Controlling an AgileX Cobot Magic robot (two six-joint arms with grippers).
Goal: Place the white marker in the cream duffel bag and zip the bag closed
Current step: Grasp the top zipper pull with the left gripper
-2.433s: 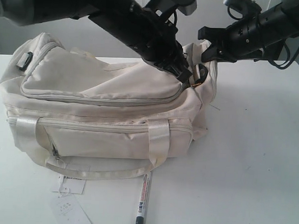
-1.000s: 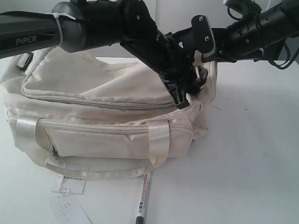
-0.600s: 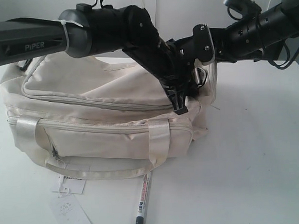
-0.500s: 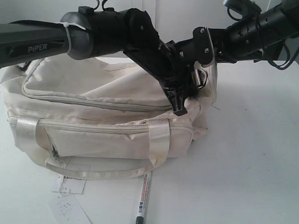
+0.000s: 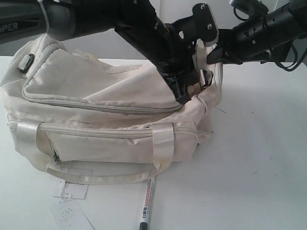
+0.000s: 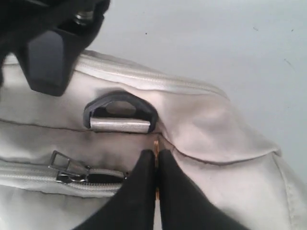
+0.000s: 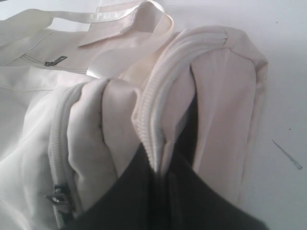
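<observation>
Lying on the counter (image 5: 262, 164) just in front of the cream duffel bag (image 5: 102, 138), the white marker (image 5: 147, 205) points its dark cap end away from the bag. Its other end sits just beside the bag's front carrying handle (image 5: 96, 177). It is well apart from both grippers. Two paper tags (image 5: 72, 190) lie on the counter beside the marker, close under the bag's front edge.

The left gripper (image 6: 156, 154) reaches across the top of the bag to the end that carries the black D-ring (image 6: 120, 112). Its fingers (image 6: 139, 191) are pressed together, with their tips at the bag's seam right next to the D-ring. A thin amber sliver shows between the tips, but what it is cannot be told. A grey zipper pull (image 6: 67, 167) lies on the bag's zipper line just beside these fingers.

The right gripper (image 7: 156, 167) is at the same end of the bag. Its fingers (image 7: 201, 201) are closed, pinching a raised fold of the bag's cream fabric with a white zipper edge running along its ridge. From the exterior view this end of the bag stands pulled up higher than the rest, and the bag's front pocket zipper looks closed.
</observation>
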